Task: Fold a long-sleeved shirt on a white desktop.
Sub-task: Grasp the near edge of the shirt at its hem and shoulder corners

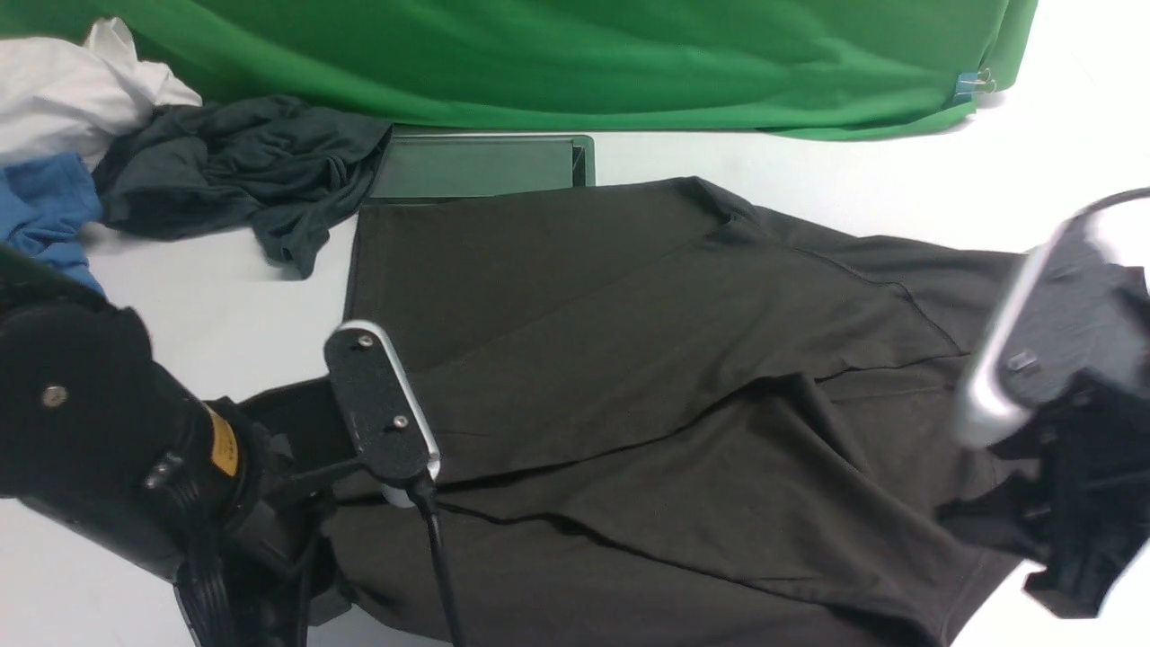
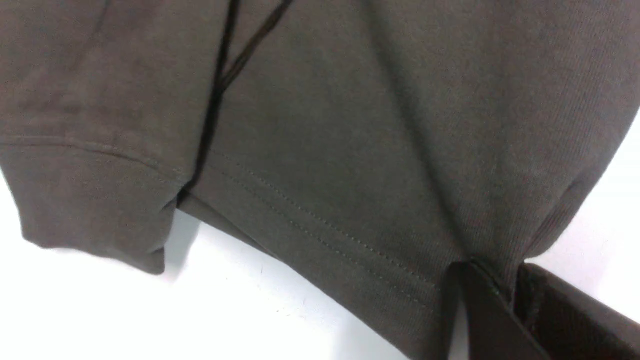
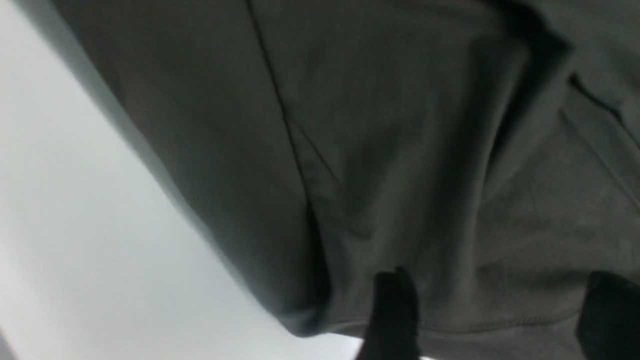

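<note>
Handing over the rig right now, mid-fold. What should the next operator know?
Left end effector: shut on the hem of the long-sleeved shirt, near-left side.
Right end effector: open, jaws apart at the shirt's right edge, gripping nothing.
Shirt: lies on the white desktop, its far edge over the grey hatch.
Done: a sleeve looks folded across the body.
Left: grip the right edge, fold the body over, flatten.

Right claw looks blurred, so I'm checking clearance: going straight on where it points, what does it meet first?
The shirt: its hem lies just ahead of the open right claw. Depth is unclear, but it looks very close.
</note>
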